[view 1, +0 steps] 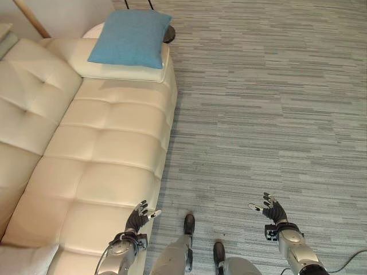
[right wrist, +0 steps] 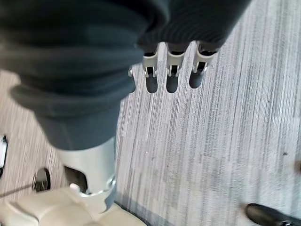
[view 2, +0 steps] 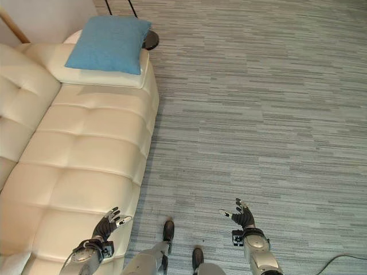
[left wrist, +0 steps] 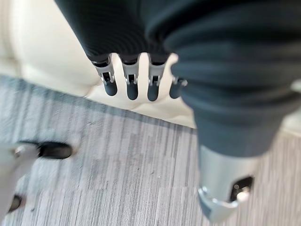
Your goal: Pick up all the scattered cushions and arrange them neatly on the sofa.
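Cream sofa [view 1: 97, 143] to the left, running far ahead of the left hand. Blue cushion [view 1: 131, 38] lying flat on the sofa's far armrest, well ahead of both hands, touched by neither. Left hand [view 1: 137, 219] over the sofa's near front edge, fingers relaxed and spread, holding nothing. Grey striped carpet floor [view 1: 264, 114] to the right of the sofa. Right hand [view 1: 274, 211] above the floor, well right of the sofa, fingers loosely extended, empty.
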You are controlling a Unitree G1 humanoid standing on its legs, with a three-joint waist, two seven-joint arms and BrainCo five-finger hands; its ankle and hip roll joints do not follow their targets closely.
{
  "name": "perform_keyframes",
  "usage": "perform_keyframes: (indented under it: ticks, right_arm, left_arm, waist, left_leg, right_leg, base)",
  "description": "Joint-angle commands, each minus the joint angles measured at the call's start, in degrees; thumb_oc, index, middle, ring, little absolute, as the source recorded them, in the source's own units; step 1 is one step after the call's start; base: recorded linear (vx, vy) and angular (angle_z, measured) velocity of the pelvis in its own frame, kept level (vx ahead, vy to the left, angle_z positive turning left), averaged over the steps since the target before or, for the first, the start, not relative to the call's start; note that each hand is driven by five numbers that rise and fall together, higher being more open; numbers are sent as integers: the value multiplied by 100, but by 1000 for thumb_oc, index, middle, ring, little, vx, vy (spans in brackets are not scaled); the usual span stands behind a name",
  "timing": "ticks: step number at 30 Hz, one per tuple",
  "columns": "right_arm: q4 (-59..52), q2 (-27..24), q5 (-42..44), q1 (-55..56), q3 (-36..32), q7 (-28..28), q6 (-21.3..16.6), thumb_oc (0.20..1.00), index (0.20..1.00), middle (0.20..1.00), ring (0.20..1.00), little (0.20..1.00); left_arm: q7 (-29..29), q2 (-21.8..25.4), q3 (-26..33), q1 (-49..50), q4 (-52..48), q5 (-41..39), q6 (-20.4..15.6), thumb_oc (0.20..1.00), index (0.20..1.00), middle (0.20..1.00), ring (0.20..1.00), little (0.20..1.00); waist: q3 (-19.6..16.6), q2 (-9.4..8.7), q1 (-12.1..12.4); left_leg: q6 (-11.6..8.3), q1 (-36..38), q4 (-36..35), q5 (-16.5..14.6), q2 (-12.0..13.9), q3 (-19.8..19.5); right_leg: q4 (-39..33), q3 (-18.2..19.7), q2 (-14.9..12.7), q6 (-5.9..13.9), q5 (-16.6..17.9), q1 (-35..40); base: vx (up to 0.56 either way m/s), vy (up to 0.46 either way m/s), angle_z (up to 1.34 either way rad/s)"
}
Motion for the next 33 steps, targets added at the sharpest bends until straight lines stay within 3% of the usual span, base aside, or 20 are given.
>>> perform_keyframes:
  ticks: [1, 3, 5, 9, 11, 13, 15, 17, 20, 23, 25, 26, 27, 28, 33]
  right_arm:
    - [-172, 105, -106, 73, -121, 62, -186, 1000, 1000, 1000, 1000, 1000]
    - [-148, 148, -74, 66, -168, 50, -188, 1000, 1000, 1000, 1000, 1000]
    - [-193, 149, 38, 37, -236, 13, -211, 1000, 1000, 1000, 1000, 1000]
    - [-112, 209, 219, 61, -339, -140, -230, 1000, 1000, 1000, 1000, 1000]
    - [-154, 228, 215, 153, -360, -167, -209, 1000, 1000, 1000, 1000, 1000]
    - [-101, 232, 212, 259, -351, -140, -225, 1000, 1000, 1000, 1000, 1000]
    - [-48, 202, 228, 320, -372, -121, -237, 1000, 1000, 1000, 1000, 1000]
    - [-47, 148, 255, 344, -368, -91, -250, 1000, 1000, 1000, 1000, 1000]
    - [-101, 55, 280, 322, -331, -75, -265, 1000, 1000, 1000, 1000, 1000]
    - [-174, -16, 279, 305, -328, -65, -258, 1000, 1000, 1000, 1000, 1000]
    - [-164, -57, 299, 296, -342, -48, -275, 1000, 1000, 1000, 1000, 1000]
    - [-131, -78, 304, 278, -336, -58, -284, 1000, 1000, 1000, 1000, 1000]
    - [-102, -98, 288, 253, -328, -70, -277, 1000, 1000, 1000, 1000, 1000]
    - [-57, -127, 263, 242, -310, -113, -287, 1000, 1000, 1000, 1000, 1000]
    - [26, -131, 208, 251, -336, -261, -250, 1000, 1000, 1000, 1000, 1000]
  left_arm:
    - [-22, 304, 201, 156, -244, 158, -152, 1000, 1000, 1000, 1000, 1000]
    - [-9, 259, 201, 110, -259, 100, -141, 1000, 1000, 1000, 1000, 1000]
    - [11, 198, 180, 20, -312, -53, -152, 1000, 1000, 1000, 1000, 1000]
    - [109, 94, 122, -249, -217, -134, -203, 1000, 1000, 1000, 1000, 1000]
    - [120, 77, 35, -343, -228, -65, -224, 1000, 1000, 1000, 1000, 1000]
    - [95, 14, -31, -381, -226, -29, -249, 1000, 1000, 1000, 1000, 1000]
    - [79, -47, -89, -349, -252, -27, -222, 1000, 1000, 1000, 1000, 1000]
    - [29, -78, -149, -304, -272, -33, -201, 1000, 1000, 1000, 1000, 1000]
    - [-9, -115, -268, -331, -255, -28, -164, 1000, 1000, 1000, 1000, 1000]
    - [0, -117, -267, -350, -272, -32, -160, 1000, 1000, 1000, 1000, 1000]
    - [-10, -115, -240, -315, -266, -1, -153, 1000, 1000, 1000, 1000, 1000]
    - [-2, -124, -215, -296, -270, 12, -152, 1000, 1000, 1000, 1000, 1000]
    - [-7, -136, -206, -259, -309, 0, -146, 1000, 1000, 1000, 1000, 1000]
    - [35, -145, -186, -207, -359, -13, -153, 1000, 1000, 1000, 1000, 1000]
    - [126, -128, -166, -235, -371, -7, -197, 1000, 1000, 1000, 1000, 1000]
  waist:
    - [-139, -219, 79]
    - [-88, -171, 29]
    - [1, -159, -71]
    - [118, -248, -285]
    - [122, -232, -388]
    - [34, -239, -439]
    - [-58, -146, -509]
    - [-136, -85, -557]
    - [-74, -78, -487]
    - [-8, -209, -354]
    - [-8, -257, -238]
    - [-12, -279, -151]
    - [-34, -245, -67]
    - [-61, -137, 76]
    - [-46, -165, 303]
  left_leg:
    - [-178, 0, 482, -759, 212, 119]
    - [-162, 279, 374, -904, 268, 235]
    - [-188, 525, 310, -1058, 259, 309]
    - [-325, 1023, 125, -1344, 173, 309]
    - [-390, 1270, 17, -1492, 195, 243]
    - [-403, 1460, 30, -1694, 185, 218]
    - [-500, 1564, 291, -1903, 358, 271]
    - [-615, 1398, 964, -1744, 424, 289]
    - [-732, 767, 2544, -1193, 424, 266]
    - [-596, 2, 3010, -1241, 354, 319]
    - [-512, -244, 2619, -1445, 318, 365]
    - [-501, -488, 2287, -1393, 280, 361]
    - [-521, -511, 1787, -1200, 304, 330]
    - [-646, -725, 830, -460, 418, 217]
    - [-769, -1038, -165, -45, 491, 459]
  right_leg:
    - [428, -541, -650, 321, 996, -120]
    - [427, -957, -809, 236, 1045, -498]
    - [-130, -1306, -820, 177, 943, -804]
    - [-1646, -1692, -754, 331, 1356, -1229]
    - [-2032, -1620, -685, 362, 1470, -1182]
    - [-1925, -1596, -714, 269, 1557, -1138]
    - [-1694, -1601, -680, 129, 1447, -1062]
    - [-1696, -1595, -602, 17, 1328, -888]
    - [-1817, -1500, -387, -229, 1093, -485]
    - [-1933, -1392, -442, -296, 885, -164]
    - [-2035, -1313, -436, -254, 783, 86]
    - [-2103, -1293, -439, -222, 723, 238]
    - [-2149, -1242, -391, -219, 668, 373]
    - [-2245, -1218, -242, -215, 551, 619]
    - [-2410, -1137, -178, -177, 340, 1175]
  base:
    - [290, 135, -33]
    - [283, 103, -43]
    - [290, 26, -23]
    - [353, -90, -16]
    - [422, -150, 36]
    - [397, -117, 35]
    - [421, -145, 35]
    - [343, -167, 26]
    - [264, -171, 16]
    - [261, -107, -25]
    - [341, -9, -7]
    - [384, 46, -15]
    - [505, 106, -22]
    - [363, 90, -17]
    - [348, 88, -27]
